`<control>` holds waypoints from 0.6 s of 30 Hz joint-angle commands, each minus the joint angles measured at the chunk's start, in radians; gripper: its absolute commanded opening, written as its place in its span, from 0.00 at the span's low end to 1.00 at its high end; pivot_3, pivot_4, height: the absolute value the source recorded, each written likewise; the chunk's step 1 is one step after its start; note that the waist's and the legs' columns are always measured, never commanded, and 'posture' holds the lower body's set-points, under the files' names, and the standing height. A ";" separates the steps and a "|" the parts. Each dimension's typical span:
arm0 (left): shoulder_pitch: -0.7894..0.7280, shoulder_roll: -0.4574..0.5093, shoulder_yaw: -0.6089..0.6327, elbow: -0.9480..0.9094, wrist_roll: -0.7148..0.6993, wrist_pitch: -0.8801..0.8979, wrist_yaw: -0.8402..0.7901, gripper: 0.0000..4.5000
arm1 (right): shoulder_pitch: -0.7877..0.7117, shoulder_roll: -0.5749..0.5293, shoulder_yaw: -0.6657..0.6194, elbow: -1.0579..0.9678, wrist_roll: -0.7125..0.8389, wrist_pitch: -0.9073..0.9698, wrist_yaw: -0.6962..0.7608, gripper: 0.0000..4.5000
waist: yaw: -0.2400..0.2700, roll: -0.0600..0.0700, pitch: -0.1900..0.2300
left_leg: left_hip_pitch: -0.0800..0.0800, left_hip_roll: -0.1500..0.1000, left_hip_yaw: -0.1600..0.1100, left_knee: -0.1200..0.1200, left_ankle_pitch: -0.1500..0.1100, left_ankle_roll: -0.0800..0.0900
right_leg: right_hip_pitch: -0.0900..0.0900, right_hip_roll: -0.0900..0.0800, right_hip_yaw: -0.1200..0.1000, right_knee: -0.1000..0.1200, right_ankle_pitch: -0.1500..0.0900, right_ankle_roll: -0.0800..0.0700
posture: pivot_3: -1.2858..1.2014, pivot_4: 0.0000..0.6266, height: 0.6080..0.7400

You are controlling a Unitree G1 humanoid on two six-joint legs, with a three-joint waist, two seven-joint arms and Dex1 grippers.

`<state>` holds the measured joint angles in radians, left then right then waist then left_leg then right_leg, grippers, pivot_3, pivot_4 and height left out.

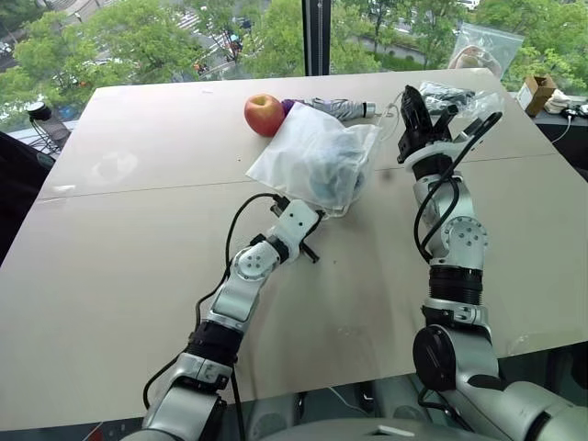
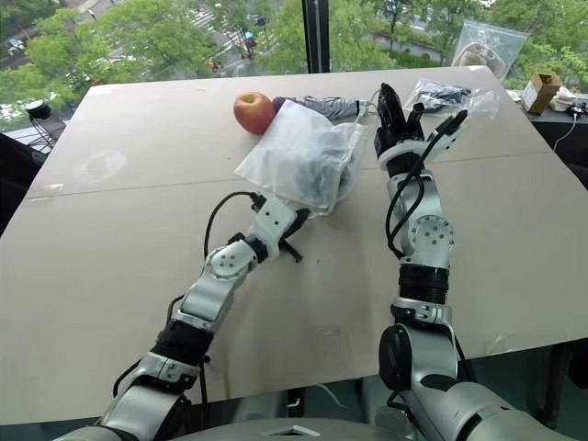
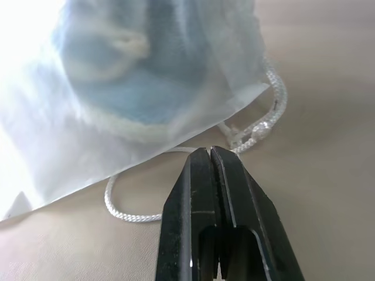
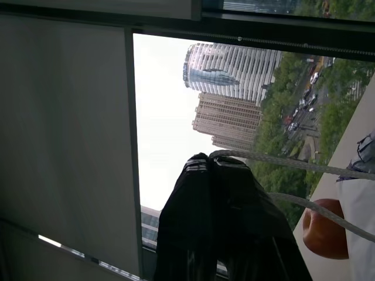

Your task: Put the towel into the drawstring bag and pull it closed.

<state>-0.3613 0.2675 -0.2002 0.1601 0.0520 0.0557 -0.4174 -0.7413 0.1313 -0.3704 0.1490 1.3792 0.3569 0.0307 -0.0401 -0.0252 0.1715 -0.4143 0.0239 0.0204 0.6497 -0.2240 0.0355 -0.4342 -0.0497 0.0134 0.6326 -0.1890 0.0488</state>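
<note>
The white translucent drawstring bag (image 1: pixel 312 152) lies in the middle of the table, and the blue-grey towel (image 1: pixel 333 179) shows through its fabric, inside it. My left gripper (image 3: pixel 208 151) sits low on the table at the bag's near edge, shut, its tips right by the white cord (image 3: pixel 258 126) that loops out from under the bag. My right gripper (image 1: pixel 411 94) is raised to the right of the bag, pointing up and shut on the other cord (image 4: pixel 281 163), which runs taut from its fingertips back toward the bag.
A red apple (image 1: pixel 264 114) and a grey-and-purple folded umbrella (image 1: pixel 335 107) lie just behind the bag. A clear plastic bag of dark items (image 1: pixel 452 95), a large clear zip bag (image 1: pixel 484 48) and a small cardboard box (image 1: pixel 537 92) stand at the far right.
</note>
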 commanded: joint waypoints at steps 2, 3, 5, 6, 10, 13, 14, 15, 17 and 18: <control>0.068 -0.028 0.107 -0.078 -0.181 0.116 -0.059 0.06 | -0.026 0.032 -0.002 -0.024 0.004 0.001 0.011 0.00 | -0.002 0.000 0.000 | 0.000 0.001 0.000 0.000 0.000 0.000 | 0.000 0.000 0.000 0.000 0.000 0.000 | 0.52 0.24 1.00; 0.076 -0.032 0.128 -0.099 -0.233 0.146 -0.089 0.12 | -0.027 0.034 -0.001 -0.026 0.003 0.001 0.010 0.00 | -0.002 0.000 0.000 | 0.000 0.001 0.000 0.000 0.000 0.000 | 0.000 0.000 0.000 0.000 0.000 0.000 | 0.52 0.24 1.00; 0.082 -0.029 0.148 -0.135 -0.287 0.197 -0.119 0.29 | -0.027 0.037 0.001 -0.028 0.002 0.000 0.009 0.00 | -0.001 0.000 0.000 | 0.000 0.001 0.000 0.000 0.000 0.000 | 0.000 0.000 -0.001 0.000 0.000 0.000 | 0.52 0.24 1.00; 0.080 -0.018 0.145 -0.147 -0.288 0.208 -0.129 0.37 | -0.027 0.038 0.002 -0.029 0.002 0.000 0.009 0.00 | -0.001 0.000 0.000 | 0.000 0.001 -0.001 0.000 0.000 0.000 | 0.000 0.001 -0.001 0.000 0.000 0.000 | 0.52 0.24 1.00; 0.063 0.036 0.099 -0.165 -0.245 0.190 -0.188 0.65 | -0.032 0.045 0.007 -0.027 -0.003 -0.004 0.007 0.00 | 0.000 0.000 0.000 | 0.000 0.000 0.000 0.000 0.000 0.000 | 0.000 0.001 -0.001 0.000 0.000 0.000 | 0.52 0.24 1.00; 0.026 0.092 0.028 -0.134 -0.162 0.134 -0.235 0.65 | -0.032 0.051 0.010 -0.034 -0.003 -0.008 0.002 0.00 | 0.000 0.000 0.000 | 0.000 -0.001 0.000 0.000 0.000 0.000 | 0.000 0.001 -0.001 0.000 0.000 0.000 | 0.52 0.24 1.00; 0.008 0.102 0.011 -0.114 -0.141 0.113 -0.246 0.65 | -0.032 0.055 0.012 -0.038 -0.004 -0.010 -0.001 0.00 | 0.001 0.000 0.000 | 0.000 -0.001 0.000 0.000 0.000 0.000 | 0.000 0.001 -0.001 0.000 0.000 0.000 | 0.52 0.24 1.00; -0.015 0.108 -0.006 -0.091 -0.127 0.099 -0.261 0.65 | -0.032 0.058 0.015 -0.042 -0.005 -0.012 -0.005 0.00 | 0.002 0.000 0.000 | 0.000 -0.001 0.000 0.000 0.000 0.000 | 0.000 0.001 -0.001 0.000 0.000 0.000 | 0.52 0.24 1.00; -0.055 0.112 -0.030 -0.050 -0.107 0.082 -0.285 0.65 | -0.032 0.063 0.020 -0.048 -0.006 -0.015 -0.009 0.00 | 0.004 0.000 0.000 | -0.001 -0.001 0.000 0.000 0.000 0.000 | 0.000 0.001 -0.001 -0.001 0.000 0.000 | 0.52 0.24 1.00; -0.086 0.109 -0.044 -0.018 -0.096 0.074 -0.299 0.65 | -0.033 0.064 0.022 -0.049 -0.006 -0.017 -0.010 0.00 | 0.004 0.000 0.000 | -0.001 -0.001 0.001 0.000 0.000 0.000 | 0.000 0.001 -0.001 -0.001 0.000 0.000 | 0.52 0.24 1.00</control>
<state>-0.4118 0.3757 -0.2222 0.1181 -0.0647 0.1625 -0.6927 -0.7414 0.1323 -0.3581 0.1528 1.3712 0.3460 0.0185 -0.0366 -0.0248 0.1714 -0.4153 0.0228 0.0210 0.6499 -0.2240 0.0355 -0.4342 -0.0491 0.0123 0.6316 -0.1891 0.0487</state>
